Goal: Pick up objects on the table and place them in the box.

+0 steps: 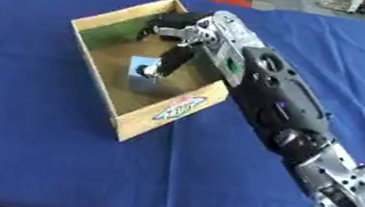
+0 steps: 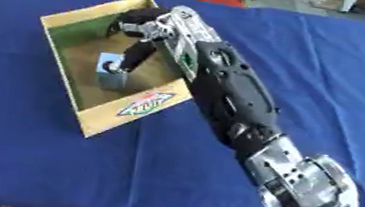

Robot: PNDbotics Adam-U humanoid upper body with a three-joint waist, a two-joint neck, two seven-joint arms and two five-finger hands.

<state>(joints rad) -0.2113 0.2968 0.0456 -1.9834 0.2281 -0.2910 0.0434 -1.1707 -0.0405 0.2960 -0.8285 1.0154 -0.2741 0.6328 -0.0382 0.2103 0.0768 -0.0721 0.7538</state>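
Wooden box on a blue tablecloth. Right hand reaches inside it, fingers extended downward, one tip at a small pale-blue block.

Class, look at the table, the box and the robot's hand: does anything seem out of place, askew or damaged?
Only the box sits askew to the table. The right hand reaches inside, over a small block. Nothing spilled or damaged.

Open tan wooden box: far right wall hidden behind black right hand. Small pale blue-grey block inside box blurred, kind unreadable; finger contact unclear. Label print on box's near wall illegible.
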